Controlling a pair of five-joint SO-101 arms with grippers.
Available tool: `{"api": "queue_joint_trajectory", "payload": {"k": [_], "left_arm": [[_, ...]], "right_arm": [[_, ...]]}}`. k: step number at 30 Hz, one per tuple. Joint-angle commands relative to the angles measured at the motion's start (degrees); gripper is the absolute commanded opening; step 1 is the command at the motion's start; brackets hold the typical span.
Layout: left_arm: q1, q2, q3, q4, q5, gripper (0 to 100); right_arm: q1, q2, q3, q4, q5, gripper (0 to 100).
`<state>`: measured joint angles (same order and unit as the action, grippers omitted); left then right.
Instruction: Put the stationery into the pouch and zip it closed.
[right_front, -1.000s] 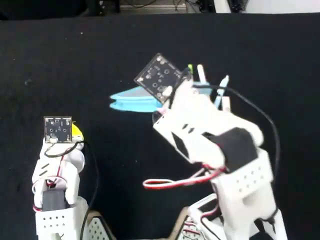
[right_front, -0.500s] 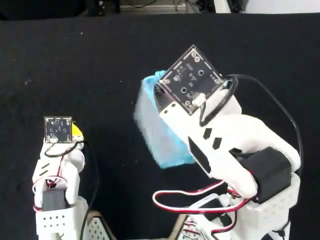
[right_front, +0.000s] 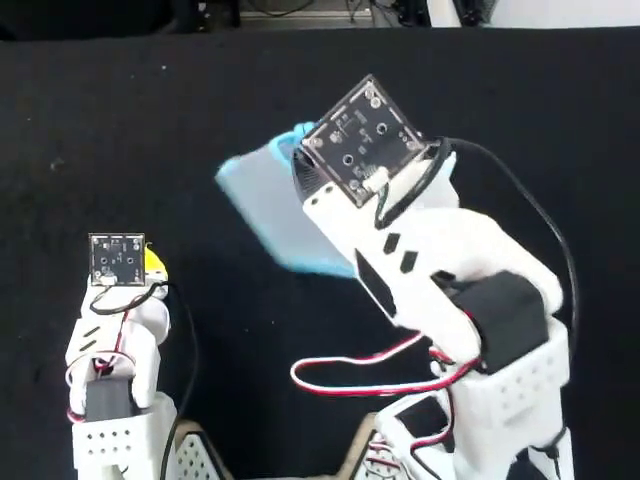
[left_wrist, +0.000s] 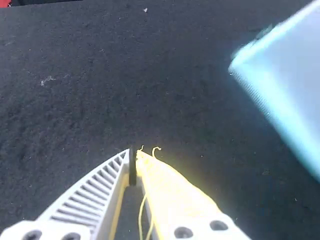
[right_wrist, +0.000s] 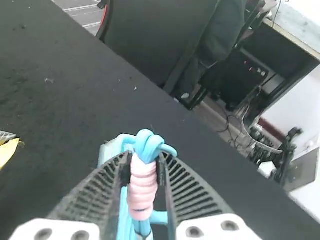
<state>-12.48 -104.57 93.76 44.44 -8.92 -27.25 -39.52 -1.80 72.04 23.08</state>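
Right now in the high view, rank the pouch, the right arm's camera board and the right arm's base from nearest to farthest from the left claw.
Measured from the left claw, at the near left of the table:
1. pouch, mid-table, just left of the right arm's wrist.
2. right arm's camera board, beyond the pouch, further right.
3. right arm's base, at the near right edge.

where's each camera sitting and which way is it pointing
High view: fixed overhead, looking down on the table; the left arm and right arm show from above.
Left wrist view: on the left arm, facing along its shut left gripper over the table towards the pouch.
Right wrist view: on the right arm, facing past the right gripper, shut on the pouch's cord, into the room.
Shared: high and left wrist views both show the pouch.
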Motion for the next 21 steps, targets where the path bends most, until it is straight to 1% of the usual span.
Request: {"api": "queue_joint_trajectory", "payload": {"k": [1,6,10,13,17,21], "left_arm": [[-0.48,-0.18,-2.24,0.09,-0.09,3],[-0.48,-0.18,-2.24,0.09,-0.09,3],[-0.48,-0.18,-2.24,0.09,-0.09,3],[-0.48,-0.18,-2.24,0.09,-0.09,3],[-0.48,-0.18,-2.24,0.09,-0.09,3],[-0.48,-0.18,-2.51,0.18,0.0,3]], "right_arm": [[0.44,0.31,0.13,-6.42,0.09,1.1],[0.44,0.31,4.0,-12.84,0.09,1.1],[0.09,0.31,8.13,-13.54,0.09,1.1],[-2.64,0.13,10.95,-13.27,0.09,1.1],[-8.7,-0.13,14.2,-13.19,0.09,1.1],[-13.27,-0.13,16.04,-13.1,0.09,1.1]]}}
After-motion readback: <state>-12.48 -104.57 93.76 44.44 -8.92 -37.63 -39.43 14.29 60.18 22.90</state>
